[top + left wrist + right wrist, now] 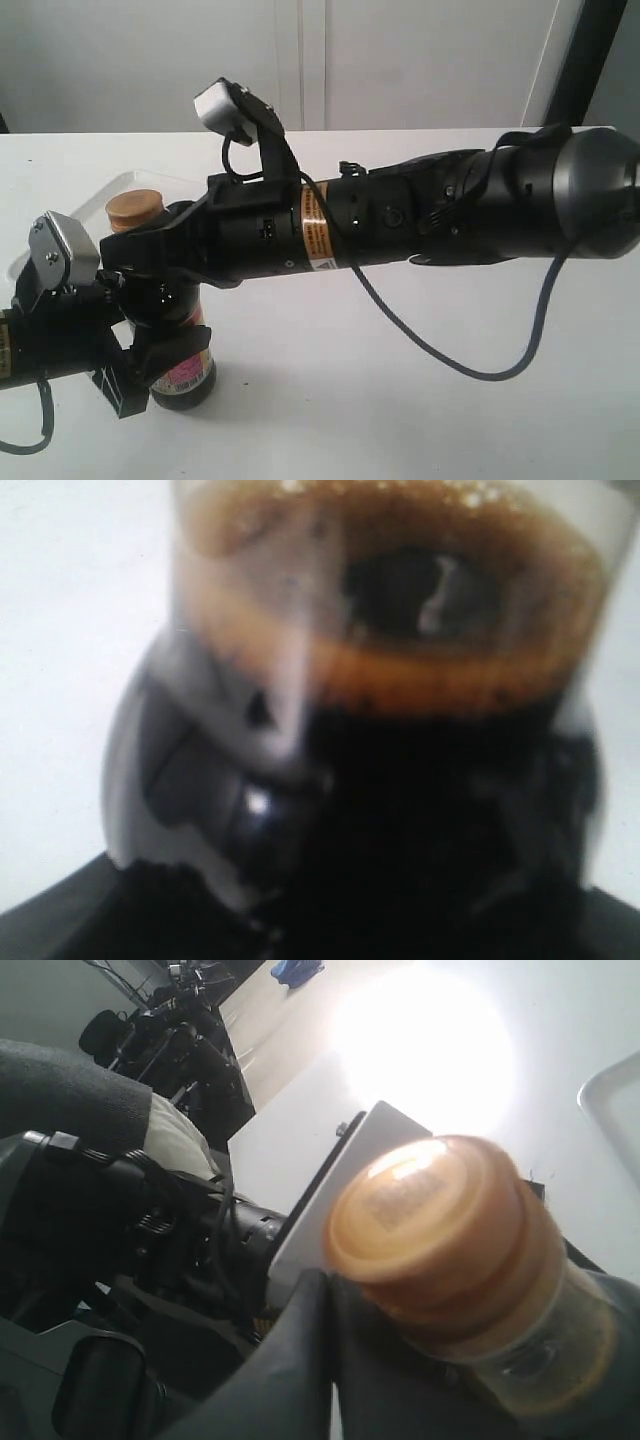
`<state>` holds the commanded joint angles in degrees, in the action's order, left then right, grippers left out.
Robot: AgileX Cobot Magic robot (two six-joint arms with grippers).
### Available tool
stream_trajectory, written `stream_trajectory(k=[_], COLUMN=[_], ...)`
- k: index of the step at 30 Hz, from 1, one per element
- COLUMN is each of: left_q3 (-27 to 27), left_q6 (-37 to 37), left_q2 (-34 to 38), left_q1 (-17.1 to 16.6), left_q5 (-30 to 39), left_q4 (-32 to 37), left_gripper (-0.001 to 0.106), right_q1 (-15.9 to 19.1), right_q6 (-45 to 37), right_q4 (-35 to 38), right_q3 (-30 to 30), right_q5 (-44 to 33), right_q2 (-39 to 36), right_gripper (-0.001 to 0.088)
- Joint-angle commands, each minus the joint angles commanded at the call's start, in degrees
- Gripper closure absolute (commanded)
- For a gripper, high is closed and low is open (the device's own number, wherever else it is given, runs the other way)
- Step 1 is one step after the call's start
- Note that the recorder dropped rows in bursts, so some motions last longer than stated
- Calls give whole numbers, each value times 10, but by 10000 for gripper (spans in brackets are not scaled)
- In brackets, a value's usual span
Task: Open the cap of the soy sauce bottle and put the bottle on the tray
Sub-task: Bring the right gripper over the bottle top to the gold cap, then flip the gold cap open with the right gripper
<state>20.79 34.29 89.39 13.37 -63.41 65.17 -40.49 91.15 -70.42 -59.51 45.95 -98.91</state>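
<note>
The soy sauce bottle [187, 378] stands upright on the white table at the left, dark liquid inside and a pink label low on it. My left gripper [155, 352] is shut on its lower body; in the left wrist view the bottle [400, 680] fills the frame. The golden-brown cap [135, 210] is closed. My right gripper [120, 255] reaches across from the right. Its fingers [300, 1360] are shut together with nothing between them, their tips [325, 1282] against the underside of the cap [440, 1225]. The white tray [120, 182] lies just behind the bottle.
The right arm [420, 215] stretches across the middle of the table, with a grey cable [470, 372] looping under it. A corner of the tray's rim [605, 1085] shows in the right wrist view. A bright glare [425, 1045] falls on the table.
</note>
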Motion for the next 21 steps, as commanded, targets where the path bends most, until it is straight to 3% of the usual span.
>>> stream_trajectory(k=[11,21], left_q3=[0,0], left_q6=[0,0], left_q2=[0,0], left_q1=[0,0], left_q5=[0,0], left_q4=[9,10], left_gripper=[1053,1053], right_q1=[3,5], right_q6=[1,4], right_q4=[-1,-1], right_q3=[-9,-72], right_q5=[-11,-65], right_q2=[12,12], right_gripper=[868,868])
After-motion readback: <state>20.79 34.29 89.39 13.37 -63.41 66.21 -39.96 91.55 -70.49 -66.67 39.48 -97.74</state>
